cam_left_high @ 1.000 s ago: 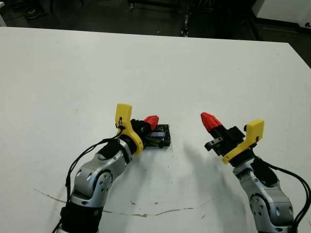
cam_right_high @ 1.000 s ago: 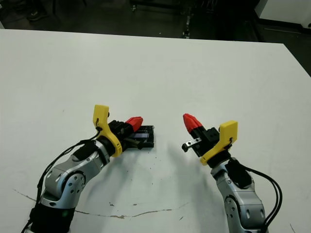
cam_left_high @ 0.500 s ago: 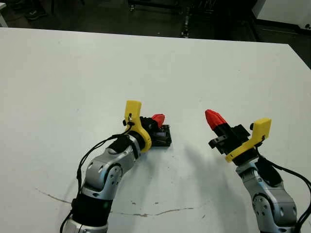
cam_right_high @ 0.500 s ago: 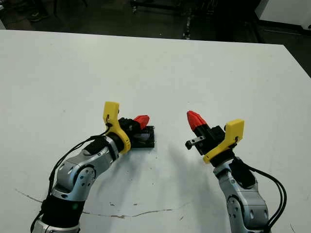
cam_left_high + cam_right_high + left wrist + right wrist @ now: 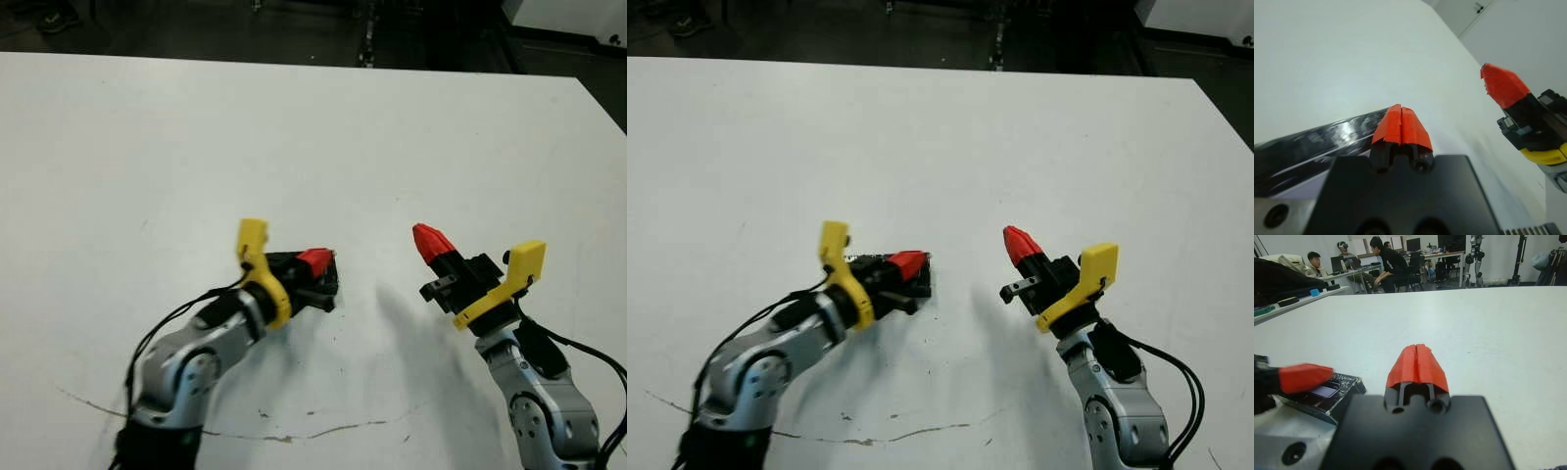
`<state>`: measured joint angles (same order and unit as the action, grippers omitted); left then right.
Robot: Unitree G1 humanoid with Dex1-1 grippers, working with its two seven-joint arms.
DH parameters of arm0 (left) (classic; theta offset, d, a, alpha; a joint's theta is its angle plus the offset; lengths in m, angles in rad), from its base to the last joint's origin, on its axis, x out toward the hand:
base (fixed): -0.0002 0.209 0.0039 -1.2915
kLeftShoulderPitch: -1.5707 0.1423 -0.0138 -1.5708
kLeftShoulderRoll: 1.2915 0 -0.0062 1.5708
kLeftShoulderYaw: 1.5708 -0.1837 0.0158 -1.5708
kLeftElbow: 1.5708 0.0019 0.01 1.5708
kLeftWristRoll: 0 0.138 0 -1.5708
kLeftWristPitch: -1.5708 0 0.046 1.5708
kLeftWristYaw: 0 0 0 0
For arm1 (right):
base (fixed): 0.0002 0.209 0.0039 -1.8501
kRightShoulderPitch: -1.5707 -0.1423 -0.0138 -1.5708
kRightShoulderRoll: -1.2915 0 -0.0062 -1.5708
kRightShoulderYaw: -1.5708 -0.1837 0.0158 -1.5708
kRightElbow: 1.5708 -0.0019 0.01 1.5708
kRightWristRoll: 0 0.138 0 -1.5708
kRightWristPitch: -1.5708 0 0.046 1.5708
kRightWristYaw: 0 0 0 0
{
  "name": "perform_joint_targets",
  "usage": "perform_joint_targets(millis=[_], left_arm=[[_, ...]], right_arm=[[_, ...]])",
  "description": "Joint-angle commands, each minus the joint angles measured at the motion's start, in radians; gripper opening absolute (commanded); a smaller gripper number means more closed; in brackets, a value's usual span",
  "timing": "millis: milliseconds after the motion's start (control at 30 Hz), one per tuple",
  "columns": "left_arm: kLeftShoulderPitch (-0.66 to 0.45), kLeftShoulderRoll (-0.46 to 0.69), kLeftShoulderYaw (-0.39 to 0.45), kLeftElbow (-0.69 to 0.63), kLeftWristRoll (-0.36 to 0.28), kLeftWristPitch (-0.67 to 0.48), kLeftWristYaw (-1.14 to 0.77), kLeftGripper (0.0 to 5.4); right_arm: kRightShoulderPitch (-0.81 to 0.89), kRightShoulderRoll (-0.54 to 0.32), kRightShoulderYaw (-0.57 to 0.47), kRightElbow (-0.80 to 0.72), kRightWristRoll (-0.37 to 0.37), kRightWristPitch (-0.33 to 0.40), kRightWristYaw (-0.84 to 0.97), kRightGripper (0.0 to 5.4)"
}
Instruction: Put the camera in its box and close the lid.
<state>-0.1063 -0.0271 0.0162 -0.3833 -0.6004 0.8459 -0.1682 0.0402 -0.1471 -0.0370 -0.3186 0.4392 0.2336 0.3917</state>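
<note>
Lower centre of the head view, the lid [image 5: 1327, 392] covers the box on the bench [image 5: 294, 127]. The left claw [image 5: 314, 260], pinched closed, presses it; the right claw [image 5: 427, 241], closed and empty, hovers apart. Closing step; next, seat it, retract.

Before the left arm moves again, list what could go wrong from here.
1. The left gripper, fingers shut, rests over the lid; pulling back carelessly could drag or tip the box, since nothing steadies it.
2. The right gripper hovers apart, shut and empty, so it cannot brace anything if things slide.
3. The gripper hides much of the lid, so whether it is fully seated is unclear; it may be left ajar.
</note>
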Motion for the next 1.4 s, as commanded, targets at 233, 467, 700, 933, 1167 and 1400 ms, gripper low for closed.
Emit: perform_joint_targets(millis=[233,467,700,933,1167,1400], left_arm=[[0.017,0.088,0.150,-0.026,0.065,-0.364,-0.074,0.02],[0.065,0.100,0.225,0.021,0.088,-0.543,-0.079,0.02],[0.107,0.098,0.242,0.080,0.138,-0.720,-0.097,0.02],[0.148,0.061,0.238,0.134,0.146,-0.835,-0.083,0.02],[0.191,0.011,0.200,0.144,0.175,-0.884,-0.052,0.02],[0.193,-0.009,0.161,0.155,0.197,-0.897,-0.043,0.02]], right_arm=[[0.009,0.031,-0.008,0.005,-0.018,-0.025,-0.043,0.00],[0.002,0.055,-0.016,0.012,-0.030,-0.057,-0.070,0.00],[-0.006,0.073,-0.031,0.008,-0.031,-0.058,-0.105,0.00],[-0.011,0.084,-0.046,-0.001,-0.108,-0.104,-0.190,0.00],[-0.018,0.101,-0.058,0.039,-0.131,-0.166,-0.212,0.00],[-0.019,0.104,-0.055,0.052,-0.145,-0.183,-0.215,0.00]])
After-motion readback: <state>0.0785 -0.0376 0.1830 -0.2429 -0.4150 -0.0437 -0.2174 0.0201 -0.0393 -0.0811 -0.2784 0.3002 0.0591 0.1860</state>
